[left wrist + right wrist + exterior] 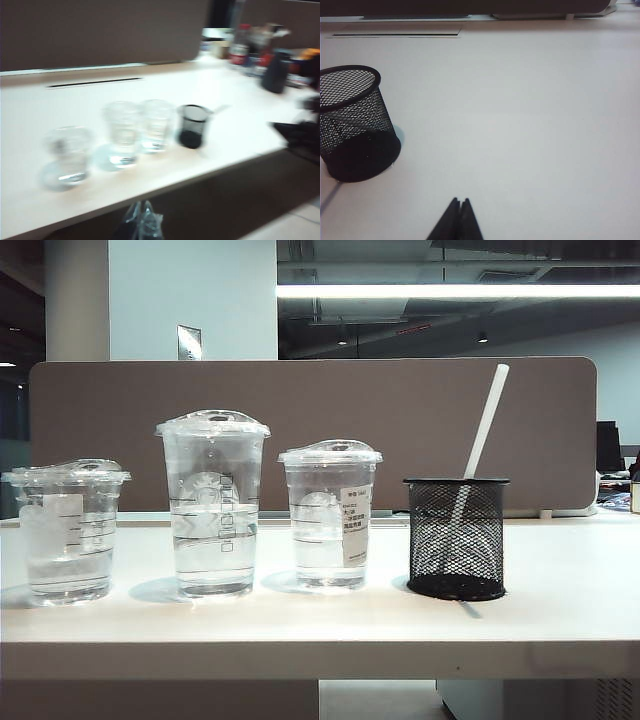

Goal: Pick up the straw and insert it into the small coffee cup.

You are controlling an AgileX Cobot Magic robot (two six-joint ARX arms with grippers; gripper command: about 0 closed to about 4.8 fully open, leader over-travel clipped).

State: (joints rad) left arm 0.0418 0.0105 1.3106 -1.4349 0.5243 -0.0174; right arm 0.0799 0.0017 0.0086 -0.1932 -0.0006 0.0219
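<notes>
The straw [487,420] is white and leans to the right in a black mesh holder [457,537] at the right end of the row. The small coffee cup [65,530], short and wide with a clear lid and white label, stands at the far left and holds some water. In the blurred left wrist view it is the nearest cup [67,152]. My left gripper [141,203] is shut and empty, off the table's front edge, well short of the cups. My right gripper [460,201] is shut and empty over bare table beside the holder [352,125]. Neither gripper shows in the exterior view.
A tall clear cup [213,505] and a medium clear cup with a sticker [330,515] stand between the small cup and the holder. A brown partition [400,410] closes the back of the white table [560,570]. Bottles and clutter [260,50] sit far back on the right.
</notes>
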